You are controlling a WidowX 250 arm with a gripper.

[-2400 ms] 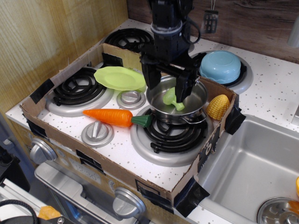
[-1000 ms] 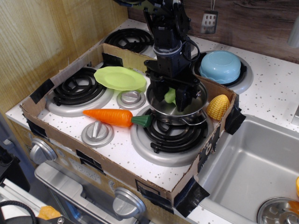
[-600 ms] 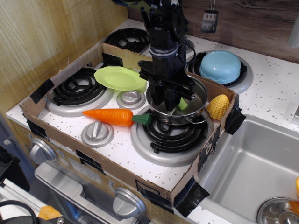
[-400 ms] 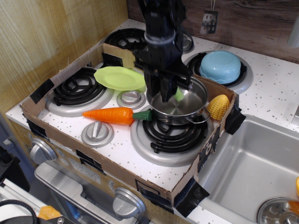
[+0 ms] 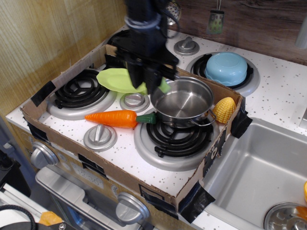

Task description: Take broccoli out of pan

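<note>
The shiny steel pan [image 5: 183, 101] stands on the front right burner and its inside shows empty. My black gripper [image 5: 152, 85] hangs just left of the pan's rim, above the stove top. It is shut on the light-green broccoli [image 5: 164, 86], of which only a small part shows at the fingers' right side. The broccoli is held outside the pan, level with its rim.
A lime-green plate [image 5: 120, 80] lies just left of the gripper. An orange carrot [image 5: 117, 118] lies in front of it, a yellow corn [image 5: 224, 109] right of the pan, a pale blue bowl [image 5: 226, 67] on the back right burner. A cardboard wall [image 5: 72, 158] rings the stove; a sink [image 5: 259, 172] is at right.
The gripper went down into the pan, closed on the broccoli, then rose and moved left. The broccoli has left the pan, which now shows empty.
</note>
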